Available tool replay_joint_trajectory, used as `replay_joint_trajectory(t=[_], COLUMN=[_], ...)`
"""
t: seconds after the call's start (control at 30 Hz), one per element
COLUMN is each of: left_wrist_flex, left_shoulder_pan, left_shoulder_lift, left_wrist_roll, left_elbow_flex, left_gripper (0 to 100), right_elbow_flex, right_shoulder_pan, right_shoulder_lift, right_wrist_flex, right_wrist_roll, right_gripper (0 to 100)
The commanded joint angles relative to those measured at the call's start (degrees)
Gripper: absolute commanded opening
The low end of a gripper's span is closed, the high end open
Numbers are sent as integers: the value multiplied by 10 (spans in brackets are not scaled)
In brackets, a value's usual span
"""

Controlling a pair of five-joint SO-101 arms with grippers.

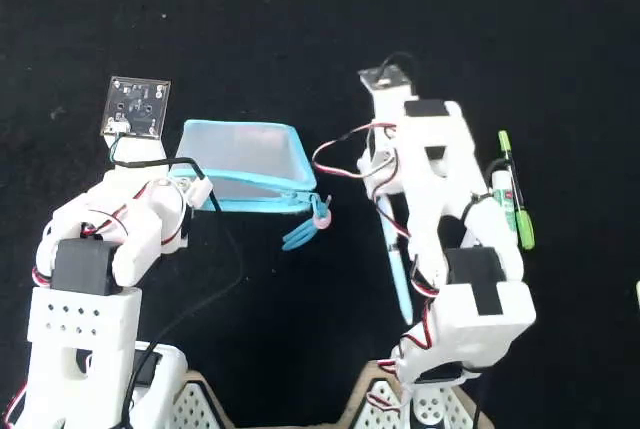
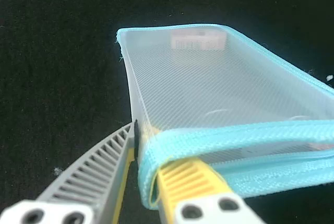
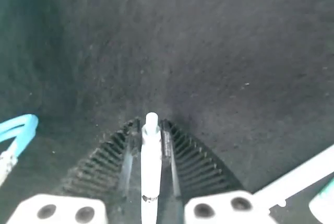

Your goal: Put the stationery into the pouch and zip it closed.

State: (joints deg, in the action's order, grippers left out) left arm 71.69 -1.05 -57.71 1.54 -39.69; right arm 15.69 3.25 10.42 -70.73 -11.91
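Observation:
A translucent mesh pouch (image 1: 245, 161) with a teal zipper edge is held up over the black table, its mouth facing the arms. My left gripper (image 1: 198, 190) is shut on the pouch's near left corner; in the left wrist view the grey and yellow fingers (image 2: 138, 136) pinch the teal edge of the pouch (image 2: 209, 93). The teal zipper pull strap (image 1: 303, 231) hangs off the pouch's right end. My right gripper (image 1: 386, 211) sits to the right of the pouch, shut on a pale blue-white pen (image 1: 399, 274). The pen (image 3: 151, 151) stands between the dark fingers with its tip poking out.
A green marker (image 1: 517, 199) and a white stick-like item (image 1: 503, 191) lie right of the right arm. The teal strap (image 3: 16, 130) shows beside the right gripper. A white rod (image 3: 300, 178) crosses a corner of the right wrist view. Black table stretches beyond the pouch.

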Motion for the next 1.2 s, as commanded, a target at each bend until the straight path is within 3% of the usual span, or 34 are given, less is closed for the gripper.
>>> replay_joint_trajectory(t=[0.0,0.2,0.63,0.93,1.0,1.07,1.17], left_wrist_flex=[-8,-7,-7,-7,-7,-7,-7], left_shoulder_pan=[-2,-2,-1,-1,-1,-1,-1], left_shoulder_lift=[-5,-5,-5,-5,-5,-5,-5], left_wrist_roll=[-5,-6,-6,-6,-6,-6,-6], left_elbow_flex=[4,4,4,4,4,4,4], left_gripper=[30,30,30,30,30,30,30], right_elbow_flex=[-4,-4,-11,61,67,67,68], right_shoulder_pan=[6,5,6,6,6,4,4], right_shoulder_lift=[2,51,56,51,41,13,-62], right_wrist_flex=[5,-2,-38,63,68,62,28], right_wrist_roll=[-7,-33,-34,-34,-34,-34,-30], right_gripper=[34,153,145,144,113,20,20])
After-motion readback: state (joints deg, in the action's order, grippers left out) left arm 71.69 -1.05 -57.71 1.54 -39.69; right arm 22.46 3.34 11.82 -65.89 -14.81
